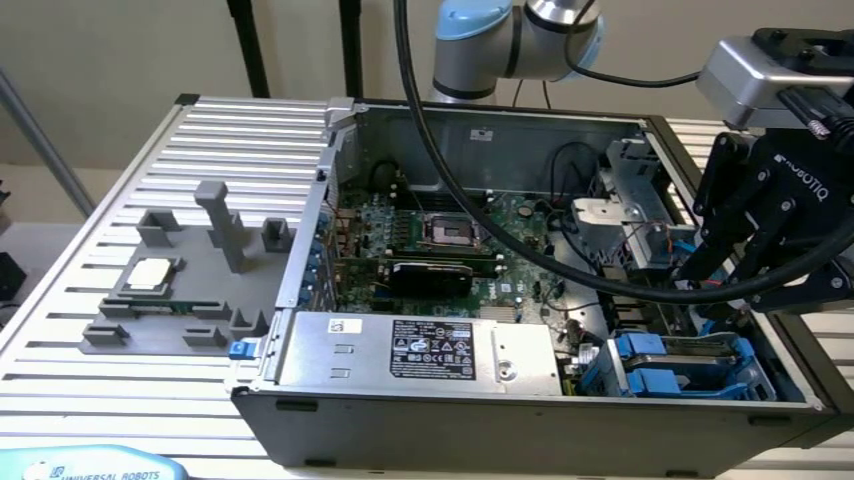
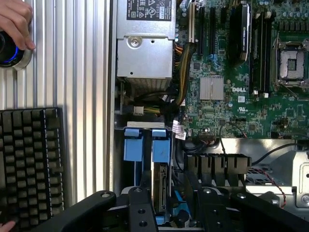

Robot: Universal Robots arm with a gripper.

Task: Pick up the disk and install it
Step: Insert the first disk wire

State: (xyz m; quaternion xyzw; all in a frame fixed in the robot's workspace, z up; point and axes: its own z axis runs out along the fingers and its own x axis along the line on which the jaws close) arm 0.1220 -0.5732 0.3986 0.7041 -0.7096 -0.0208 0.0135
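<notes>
Gripper (image 2: 174,195) fingers parted, gripping nothing, disk (image 2: 161,183) seated edge-on in drive bay (image 1: 758,382) of open computer case (image 1: 507,425), between the fingers, second blue carrier (image 2: 133,145) in adjacent slot, by one finger.

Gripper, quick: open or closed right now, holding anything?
Gripper: open, fingers either side of the disk, not clamped on it.
Person's hand: resting on a blue-lit knob.
</notes>
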